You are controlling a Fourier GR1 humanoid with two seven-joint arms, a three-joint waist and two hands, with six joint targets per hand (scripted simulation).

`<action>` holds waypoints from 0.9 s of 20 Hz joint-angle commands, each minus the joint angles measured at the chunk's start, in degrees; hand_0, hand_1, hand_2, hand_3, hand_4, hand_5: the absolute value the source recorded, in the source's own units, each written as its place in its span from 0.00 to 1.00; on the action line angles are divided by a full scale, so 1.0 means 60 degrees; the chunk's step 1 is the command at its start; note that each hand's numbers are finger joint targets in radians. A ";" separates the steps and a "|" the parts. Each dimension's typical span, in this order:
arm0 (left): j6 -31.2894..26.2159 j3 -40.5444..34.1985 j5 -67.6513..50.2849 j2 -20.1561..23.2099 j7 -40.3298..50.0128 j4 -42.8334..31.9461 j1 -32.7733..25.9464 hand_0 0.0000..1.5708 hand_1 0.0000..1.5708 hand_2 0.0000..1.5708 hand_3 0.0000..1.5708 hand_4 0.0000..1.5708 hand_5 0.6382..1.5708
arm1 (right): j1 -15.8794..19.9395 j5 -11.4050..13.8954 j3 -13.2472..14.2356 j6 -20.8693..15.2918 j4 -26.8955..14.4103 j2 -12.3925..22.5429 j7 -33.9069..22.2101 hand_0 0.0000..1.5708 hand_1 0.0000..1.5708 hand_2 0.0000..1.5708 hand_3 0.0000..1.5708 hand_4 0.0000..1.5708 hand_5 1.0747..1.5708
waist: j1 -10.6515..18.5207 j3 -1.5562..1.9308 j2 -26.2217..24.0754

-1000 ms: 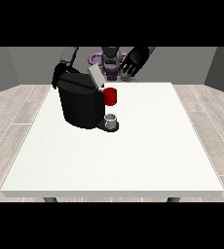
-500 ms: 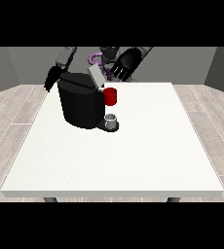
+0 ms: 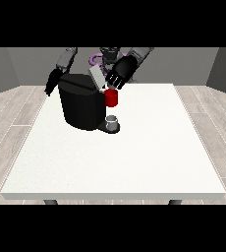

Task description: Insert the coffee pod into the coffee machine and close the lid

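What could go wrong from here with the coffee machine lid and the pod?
The hand at the view's right is at the raised lid. If it pushes down off-centre, the lid could stop short of closing. The pod itself cannot be made out, so it may not be seated. The hand at the view's left hangs beside the coffee machine and could nudge it.

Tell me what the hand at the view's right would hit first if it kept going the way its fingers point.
Probably the red part of the coffee machine: the hand at the view's right points down towards it from just above. Depth is unclear from this view.
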State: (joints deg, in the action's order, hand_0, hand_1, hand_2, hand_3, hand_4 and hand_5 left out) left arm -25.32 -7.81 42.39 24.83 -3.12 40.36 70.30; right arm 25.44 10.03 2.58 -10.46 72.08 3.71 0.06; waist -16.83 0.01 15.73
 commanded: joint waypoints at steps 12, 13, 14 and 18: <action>0.0443 0.0127 0.0134 -0.0549 -0.0303 -0.0526 -0.0567 0.76 0.76 0.79 0.76 0.27 1.00 | -0.0136 -0.0219 0.0138 0.0206 0.0296 0.0162 -0.0474 0.00 0.00 0.00 0.00 0.00 1.00 | -0.0125 -0.0003 -0.0300; 0.0168 -0.0039 0.0062 -0.0265 0.0058 -0.0340 0.0649 0.76 0.76 0.80 0.76 0.27 1.00 | 0.0429 -0.0169 0.0221 0.0023 -0.0307 0.0034 0.0189 0.00 0.00 0.00 0.00 0.00 1.00 | -0.0031 0.0003 0.0572; 0.0087 0.0110 0.0168 -0.0261 -0.0114 -0.0462 0.0062 0.74 0.74 0.79 0.76 0.27 1.00 | -0.0008 -0.0011 0.0087 -0.0015 -0.0158 0.0056 -0.0049 0.00 0.00 0.00 0.00 0.00 1.00 | 0.0083 0.0000 0.0053; 0.0445 0.0065 0.0257 -0.0138 -0.0412 -0.0517 -0.0048 0.77 0.77 0.80 0.76 0.27 1.00 | 0.0274 -0.0293 0.0293 0.0313 0.0130 0.0353 -0.0238 0.00 0.00 0.00 0.00 0.00 1.00 | -0.0111 -0.0002 0.0218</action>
State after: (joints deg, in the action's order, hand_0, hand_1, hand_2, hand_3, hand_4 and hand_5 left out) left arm -24.52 -7.73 43.51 24.98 -4.31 37.74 70.91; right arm 25.78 8.84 3.94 -9.42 71.80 4.91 0.27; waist -17.26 0.01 16.83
